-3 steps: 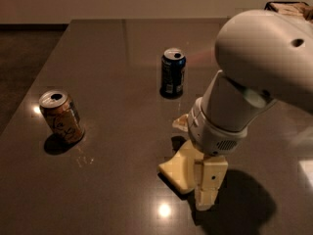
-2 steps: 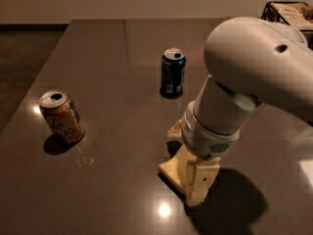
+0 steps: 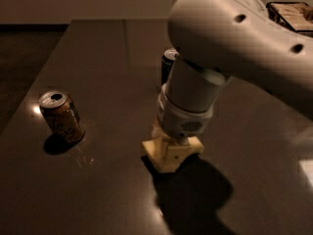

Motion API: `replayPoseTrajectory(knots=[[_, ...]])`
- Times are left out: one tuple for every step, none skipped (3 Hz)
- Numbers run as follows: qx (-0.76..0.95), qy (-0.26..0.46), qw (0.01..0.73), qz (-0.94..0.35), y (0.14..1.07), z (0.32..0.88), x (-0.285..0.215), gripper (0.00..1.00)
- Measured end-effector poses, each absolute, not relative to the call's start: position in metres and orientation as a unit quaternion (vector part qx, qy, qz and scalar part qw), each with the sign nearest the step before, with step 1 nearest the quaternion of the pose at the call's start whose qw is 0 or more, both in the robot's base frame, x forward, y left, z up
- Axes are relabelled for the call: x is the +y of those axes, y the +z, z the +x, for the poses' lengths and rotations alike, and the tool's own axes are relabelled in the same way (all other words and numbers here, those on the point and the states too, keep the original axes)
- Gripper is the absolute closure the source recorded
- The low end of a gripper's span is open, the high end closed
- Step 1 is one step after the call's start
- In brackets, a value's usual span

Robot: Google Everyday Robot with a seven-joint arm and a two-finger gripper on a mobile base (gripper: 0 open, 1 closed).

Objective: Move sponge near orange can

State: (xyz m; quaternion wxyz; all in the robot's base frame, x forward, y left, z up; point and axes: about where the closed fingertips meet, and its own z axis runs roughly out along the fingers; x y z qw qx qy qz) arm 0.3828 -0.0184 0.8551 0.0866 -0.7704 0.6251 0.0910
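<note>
The orange can point(image 3: 61, 117) stands slightly tilted at the left of the dark table point(image 3: 98, 48); it is orange and tan with a silver top. My gripper point(image 3: 174, 154) hangs under the big white arm at the table's middle, down at the table surface and right on the pale yellow sponge point(image 3: 151, 150). Only the sponge's left edge, front corner and right end show below the wrist; the rest is hidden by the gripper. The sponge lies about a can's height and a half to the right of the orange can.
A dark blue can point(image 3: 168, 65) stands behind the arm, mostly hidden by it. A dark wire basket point(image 3: 288, 11) sits at the far right back corner. The table's left edge runs close to the orange can.
The arm and gripper have shifted left, toward the orange can, and the visible pale yellow edge of the sponge has shifted left with them. Both cans have stayed in place.
</note>
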Motion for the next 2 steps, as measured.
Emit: replayPoseTrajectory(knots=[[0.609,0.092,0.089,-0.783,0.867,0.390,0.019,0.95],[0.589,0.100,0.094,-0.796,0.870,0.388,0.068,1.00]])
